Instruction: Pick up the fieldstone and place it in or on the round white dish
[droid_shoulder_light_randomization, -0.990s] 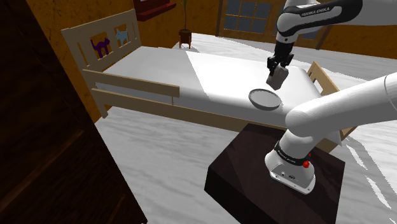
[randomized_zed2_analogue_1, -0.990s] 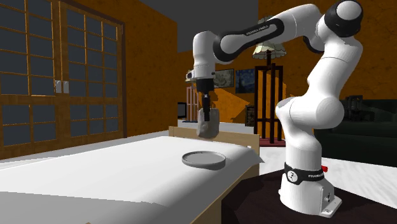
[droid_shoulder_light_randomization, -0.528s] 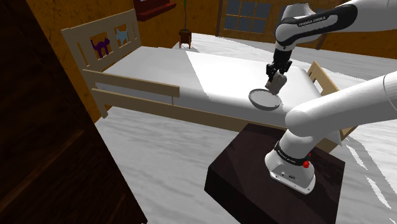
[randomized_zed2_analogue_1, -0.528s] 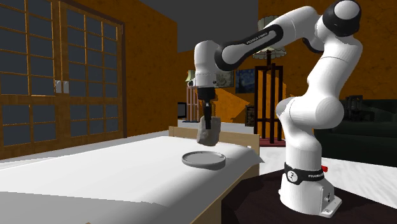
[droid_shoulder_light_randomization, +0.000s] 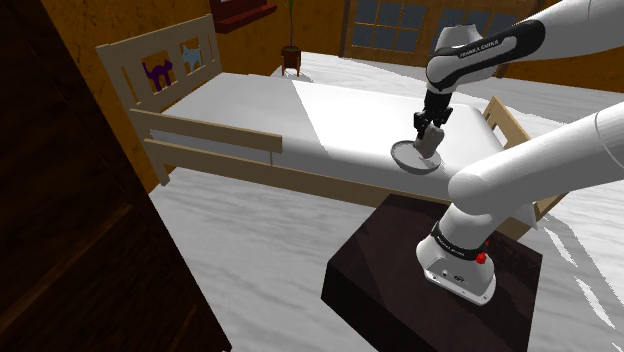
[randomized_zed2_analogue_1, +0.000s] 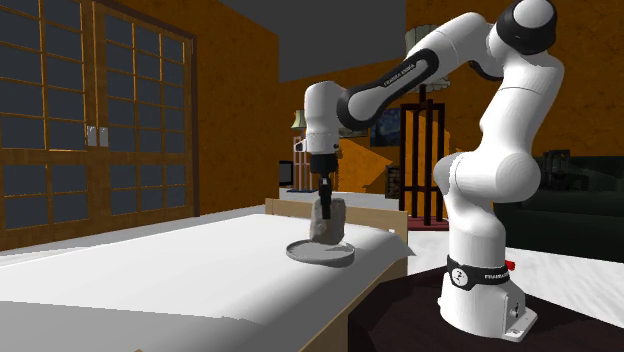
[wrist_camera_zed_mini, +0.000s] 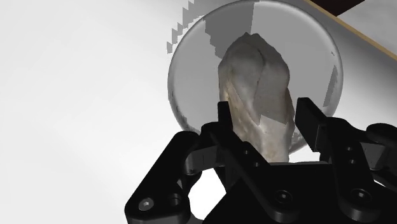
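A wide bed (droid_shoulder_light_randomization: 250, 110) with a white cover and a pale wooden frame takes up most of the room. The white arm (droid_shoulder_light_randomization: 480, 50) reaches over it from the dark stand (droid_shoulder_light_randomization: 400, 260). Near the bed's edge by the stand lies the round dish (randomized_zed2_analogue_1: 300, 253), shallow and pale grey (almost glassy in the wrist view). The black gripper (randomized_zed2_analogue_1: 325, 205) points down over it, its fingers (wrist_camera_zed_mini: 224, 113) clasping the fieldstone (wrist_camera_zed_mini: 257, 89) by its upper end. The stone is a tall, narrow lump, mottled grey and off-white with a beige tinge, rough-faceted and ridged down its length. It hangs upright over the middle of the dish, its lower end down at the rim's level; I cannot tell whether it touches.
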